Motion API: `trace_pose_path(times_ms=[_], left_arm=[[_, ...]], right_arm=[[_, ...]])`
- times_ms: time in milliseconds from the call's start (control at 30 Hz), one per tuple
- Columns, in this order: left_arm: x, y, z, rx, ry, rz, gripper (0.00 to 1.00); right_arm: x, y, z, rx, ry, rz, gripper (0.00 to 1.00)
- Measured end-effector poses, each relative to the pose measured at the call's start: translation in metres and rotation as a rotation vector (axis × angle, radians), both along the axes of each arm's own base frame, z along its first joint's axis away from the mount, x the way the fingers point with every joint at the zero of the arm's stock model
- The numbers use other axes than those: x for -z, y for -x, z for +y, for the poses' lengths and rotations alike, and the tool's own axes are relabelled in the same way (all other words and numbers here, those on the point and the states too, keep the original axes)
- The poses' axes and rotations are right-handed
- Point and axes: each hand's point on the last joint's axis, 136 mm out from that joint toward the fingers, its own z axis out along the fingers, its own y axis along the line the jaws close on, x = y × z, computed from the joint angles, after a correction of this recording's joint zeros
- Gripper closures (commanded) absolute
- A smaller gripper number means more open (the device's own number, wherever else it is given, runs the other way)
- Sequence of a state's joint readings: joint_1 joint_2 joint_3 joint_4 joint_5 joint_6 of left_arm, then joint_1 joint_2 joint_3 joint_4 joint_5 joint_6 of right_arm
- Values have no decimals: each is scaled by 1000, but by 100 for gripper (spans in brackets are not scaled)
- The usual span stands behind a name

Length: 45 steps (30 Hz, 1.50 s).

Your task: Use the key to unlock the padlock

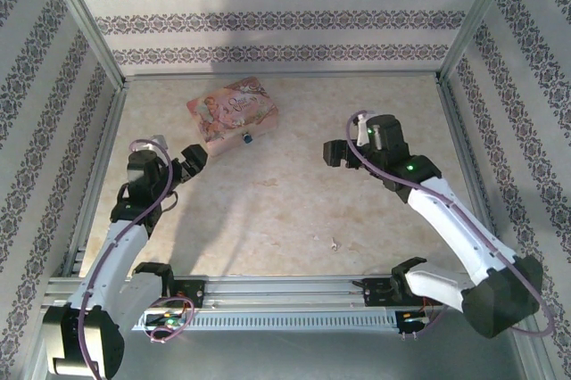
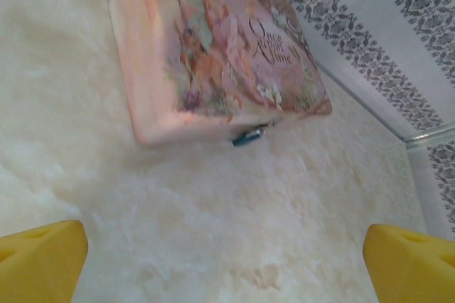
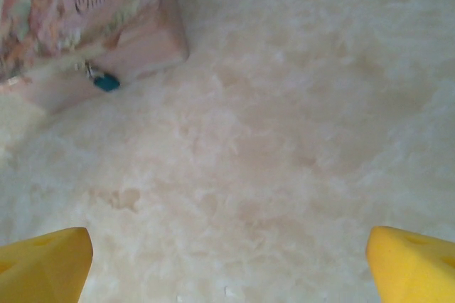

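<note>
yellow fingertips point(image 2: 39, 260) of your left tool point(image 1: 189, 164) and right tool point(image 1: 335, 153) stand spread wide, both empty.
your tiny dark blue-teal padlock point(image 2: 247, 136) with its small silvery part sits against the near side of the pink floral-printed box point(image 1: 234, 111), which lies on the mottled cream tabletop point(image 1: 294, 210) at far left; your left tool is near it, your right one well apart.

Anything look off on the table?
Only the box sits askew, turned at an angle to the table edges, with the padlock hanging at its near side. A small pale fleck lies nearer the arms. No spill or damage.
</note>
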<state>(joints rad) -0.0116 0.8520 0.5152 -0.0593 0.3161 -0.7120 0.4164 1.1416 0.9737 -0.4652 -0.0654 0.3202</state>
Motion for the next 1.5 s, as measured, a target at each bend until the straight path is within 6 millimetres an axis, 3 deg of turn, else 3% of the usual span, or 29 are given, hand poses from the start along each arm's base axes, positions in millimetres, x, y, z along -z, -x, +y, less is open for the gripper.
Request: trace_pose_path(times_ms=[200, 333, 667, 967, 1233, 1500], left_arm=[[34, 19, -12, 5, 124, 98, 1], [53, 29, -21, 13, 178, 157, 1], [56, 27, -29, 15, 209, 168, 1], [60, 24, -25, -5, 198, 177, 1], [67, 24, -24, -17, 191, 200, 1], [68, 24, -24, -17, 190, 202, 1]], right_arm=[[28, 16, 31, -96, 104, 179, 7], [48, 39, 45, -152, 185, 286, 14], [104, 120, 43, -216, 340, 538, 35], [158, 171, 29, -214, 471, 745, 53], [185, 195, 20, -203, 529, 845, 64], [195, 198, 18, -178, 534, 861, 70]])
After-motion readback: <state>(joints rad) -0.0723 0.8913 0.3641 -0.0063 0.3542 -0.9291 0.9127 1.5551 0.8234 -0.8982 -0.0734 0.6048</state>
